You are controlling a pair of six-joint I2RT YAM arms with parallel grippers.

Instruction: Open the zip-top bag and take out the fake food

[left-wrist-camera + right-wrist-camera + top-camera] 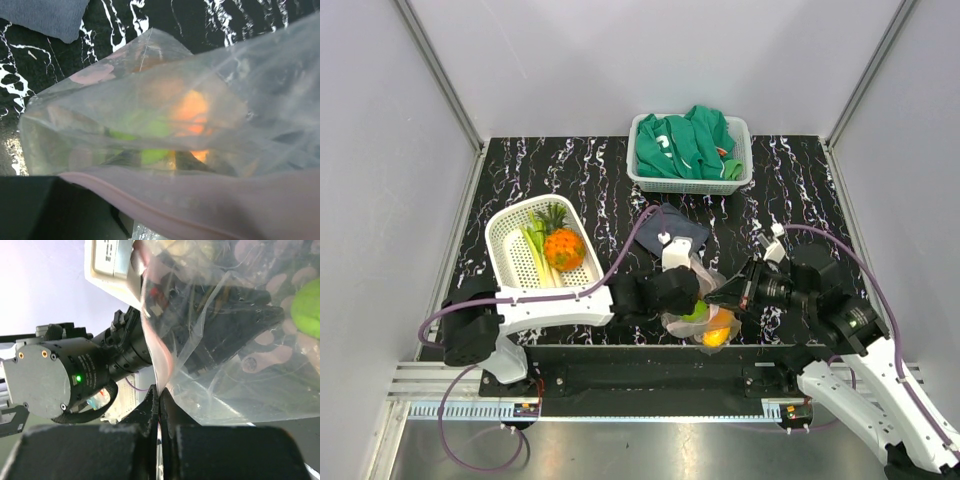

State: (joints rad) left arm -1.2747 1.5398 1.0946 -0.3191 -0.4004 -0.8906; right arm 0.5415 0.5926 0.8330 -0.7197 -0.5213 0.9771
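nearest our left wrist lens, the pinkish zip strip [210, 210] is running across the bottom of the view, draped over a dark finger [45, 210] of the left gripper [692, 293] (that gripper is reaching into the bag, not clamping the lip). the zip-top bag [708, 305] is hanging between the two grippers at the near edge of the marbled table [570, 170], just in front of the dark grey-blue cloth [675, 228]. our right gripper [159, 402] is squeezing tight on the strip at the bag's mouth. inside, a green piece [695, 312] and an orange piece [718, 336] of the fake food are sitting low in the pouch. the pineapple [564, 248] and leek [534, 250] are lying in the white basket [505, 225].

we are judging this to be the removing step, with the bag already open and the left gripper reaching inside for the food. the right gripper should be keeping hold of the lip while the left one is taking the food out, gently, so the film is neither slipping nor tearing. the mouth is pointing up toward the grippers and the closed bottom is sagging toward the near edge. the long axis seems to be running that way, with the strip crosswise.
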